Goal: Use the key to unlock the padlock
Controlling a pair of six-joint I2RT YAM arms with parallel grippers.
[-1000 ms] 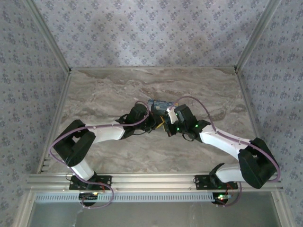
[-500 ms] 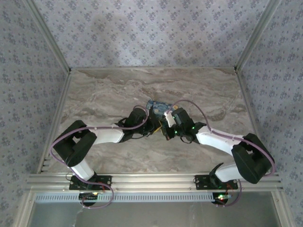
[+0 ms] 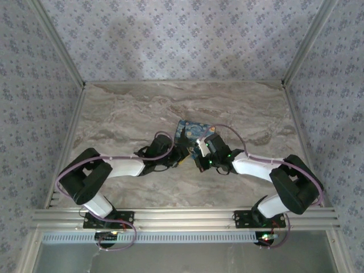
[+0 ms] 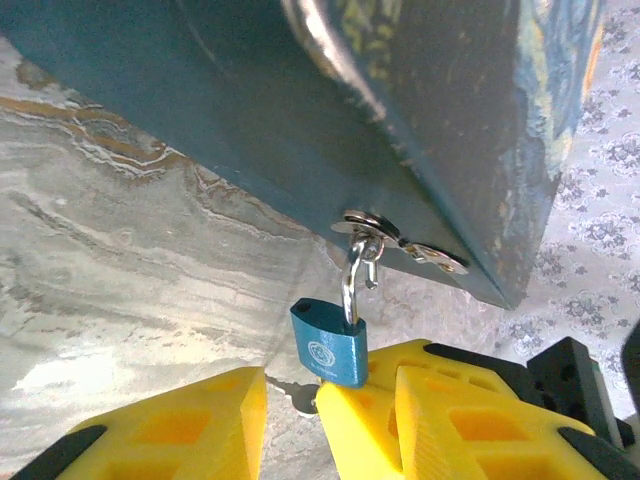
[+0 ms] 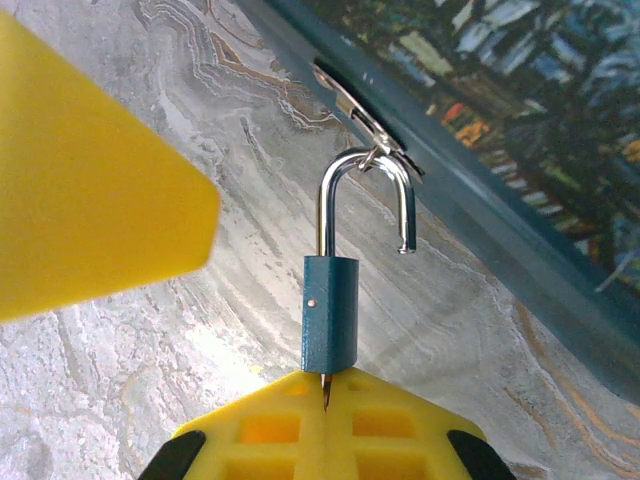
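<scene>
A small padlock (image 5: 329, 312) with a blue body hangs by its silver shackle (image 5: 345, 170) from the hasp of the blue painted tin (image 5: 520, 130). One end of the shackle stands free of the body. My right gripper (image 5: 325, 400) is shut on the key (image 5: 324, 388), whose blade enters the padlock's underside. From the left wrist, the padlock (image 4: 328, 345) hangs just above my left gripper (image 4: 292, 410), which is open. Its yellow fingers (image 4: 190, 420) stand on either side below the lock, and a silvery bit of the key (image 4: 300, 400) shows in the gap.
From above, the tin (image 3: 190, 129) lies mid-table on the marble top (image 3: 125, 114), with both grippers meeting at its near edge. The left gripper (image 3: 181, 154) and the right gripper (image 3: 197, 152) are close together. Patterned walls enclose three sides.
My left gripper has opened off the padlock. Both arms have drawn slightly toward the near side, the right forearm swinging left, and the tin's near edge has shifted with them.
</scene>
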